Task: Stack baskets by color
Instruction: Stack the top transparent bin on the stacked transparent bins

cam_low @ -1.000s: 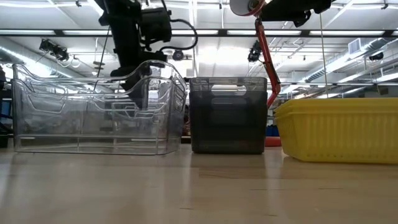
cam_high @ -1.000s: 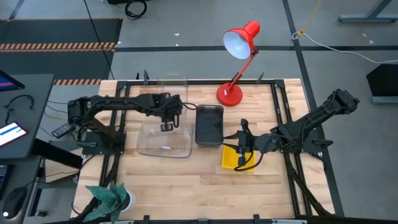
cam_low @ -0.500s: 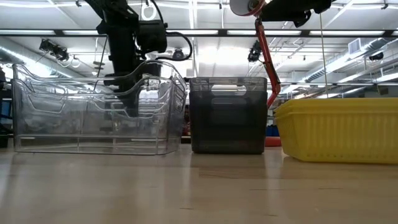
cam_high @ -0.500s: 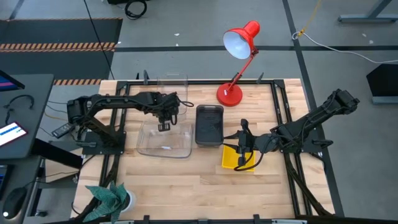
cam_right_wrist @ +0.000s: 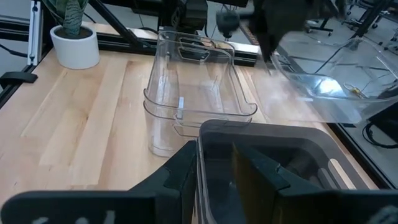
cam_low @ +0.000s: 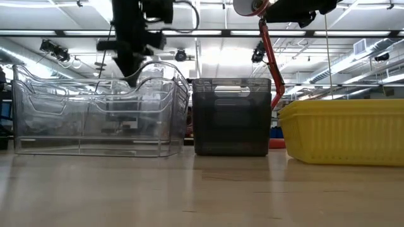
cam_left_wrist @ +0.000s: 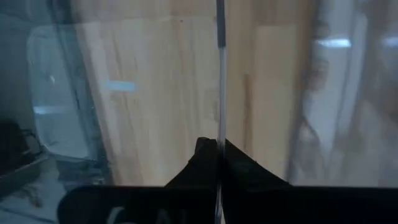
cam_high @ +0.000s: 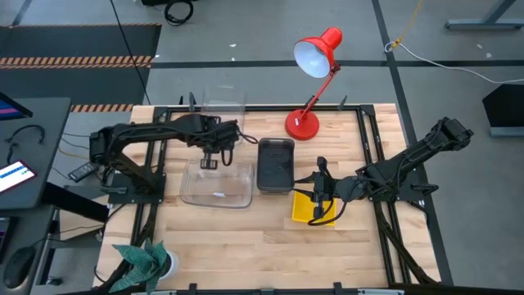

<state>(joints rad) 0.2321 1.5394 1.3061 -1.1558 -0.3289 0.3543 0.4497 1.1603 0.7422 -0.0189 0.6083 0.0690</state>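
Observation:
A stack of clear baskets rests on the table left of centre. On its far side is another clear basket, tilted. My left gripper hangs over the stack's far edge, above the rims in the low view, shut on a thin clear wall. A dark grey basket stands on its floor at the centre, and a yellow basket sits to its right. My right gripper hovers open above the yellow basket, beside the grey basket's right end, with nothing between its fingers. My left gripper pinches a thin clear wall of the tilted clear basket between its two fingers, which come steeply from above. The wall's edge runs straight on past the fingertips. The basket sits tilted in the hold. I cannot tell whether any part of it still rests on the table.
A red desk lamp stands with its base at the far edge, right of the grey basket. A potted plant sits at the near left corner. Bare wood lies along the near side of the table.
My left gripper was open, with its fingers down inside the clear baskets. It has shut on a clear wall, shifted toward the table's left edge, and risen until its fingertips are above the stack's rims. My right arm has kept still.

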